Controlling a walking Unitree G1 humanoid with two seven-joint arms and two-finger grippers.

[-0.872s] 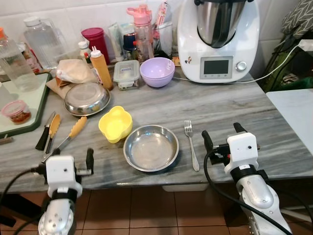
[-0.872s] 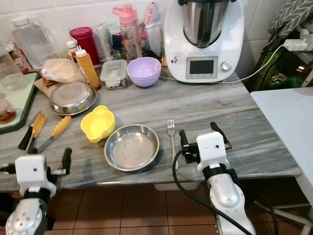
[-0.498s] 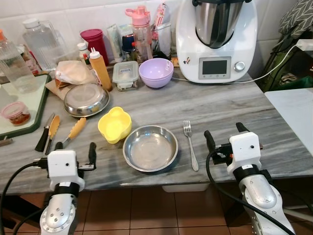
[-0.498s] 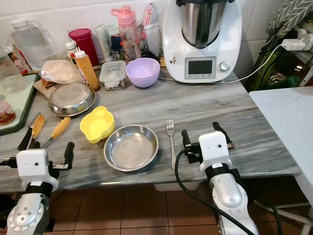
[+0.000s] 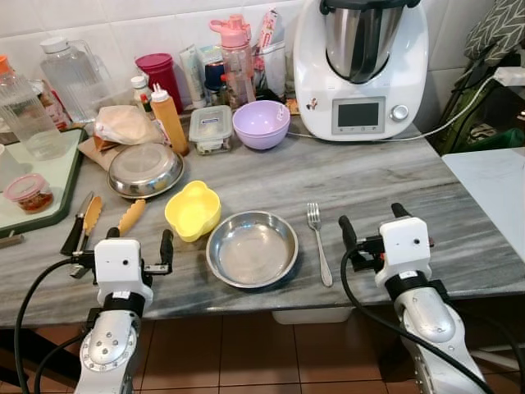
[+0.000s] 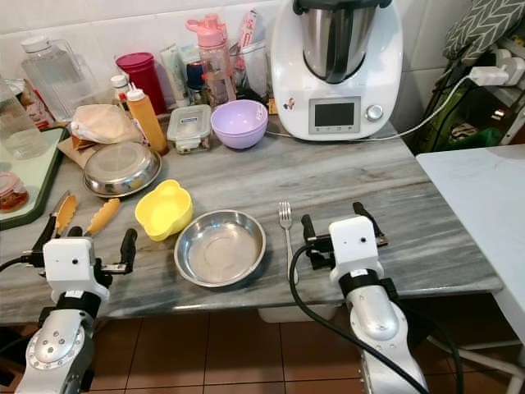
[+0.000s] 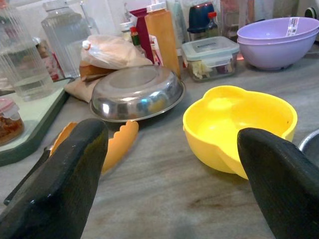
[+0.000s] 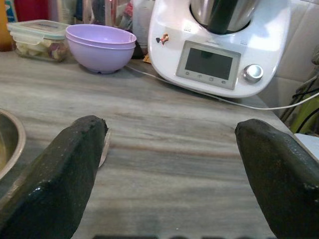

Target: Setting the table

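Left gripper [image 5: 138, 246] hovers with fingers spread wide at the near left edge of the grey marble table [image 5: 385, 176], empty; right gripper [image 5: 371, 230] likewise wide, near right. Between them a round shiny steel plate [image 5: 252, 249], slim metal fork [image 5: 319, 243] just right, lobed yellow bowl [image 5: 193, 209] far-left of it

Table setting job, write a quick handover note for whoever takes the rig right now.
Left gripper: open, empty, at the near counter edge, pointing toward the yellow flower-shaped bowl.
Right gripper: open, empty, at the near edge just right of the silver fork.
Things: round steel plate near the front edge, fork beside it on its right, yellow bowl at its upper left. Second steel plate lies upside down farther back; orange-handled tongs left of the yellow bowl.
Done: one plate and fork laid.
Left: judging by the layout, probably further pieces; nothing is held yet.
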